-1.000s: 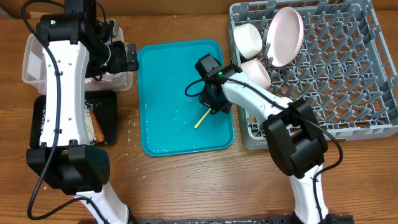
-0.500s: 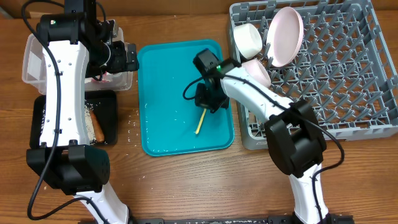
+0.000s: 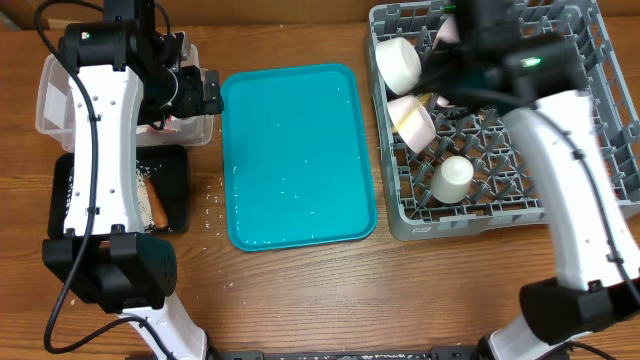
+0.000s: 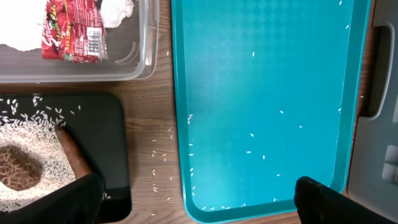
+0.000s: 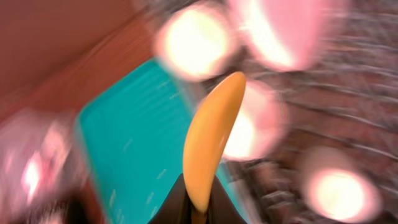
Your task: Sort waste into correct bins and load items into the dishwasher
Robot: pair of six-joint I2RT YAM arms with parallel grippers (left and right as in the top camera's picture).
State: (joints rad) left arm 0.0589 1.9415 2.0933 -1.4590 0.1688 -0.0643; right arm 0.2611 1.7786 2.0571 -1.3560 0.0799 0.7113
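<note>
Right end effector (image 5: 189, 208) is pinched tight on the bowl end of the pale yellow spoon (image 5: 211, 137), and the spoon handle sticks up and away from the camera. That wrist view is badly smeared, so all we get behind the spoon are pale blobs over grey and a slab of teal on the left. From overhead, the right arm is up over the back left part of the grey dish rack (image 3: 590, 130) and it hides the grip itself.

In the rack we can see two white bowls (image 3: 398, 62) (image 3: 412, 120) tipped on their sides along the left edge. A small white cup (image 3: 452, 180) sits mouth-down nearer the front. A sliver of the plate (image 3: 446, 30) peeks out beside the arm.

Left end effector (image 4: 199, 186) is spread wide with nothing in it, hanging over the gap between the bins and the teal tray (image 3: 295, 150). The clear tub (image 4: 146, 37) has the red wrapper (image 4: 71, 31) and the crumpled napkin (image 4: 118, 9) inside. The black tray (image 4: 112, 143) just in front of it holds the rice (image 4: 31, 134), the brown lump (image 4: 18, 171) and the sausage stick (image 4: 73, 155).

A few stray grains (image 4: 252, 134) are scattered across the teal tray, and some more are on the table (image 3: 300, 300) between it and the black tray.
</note>
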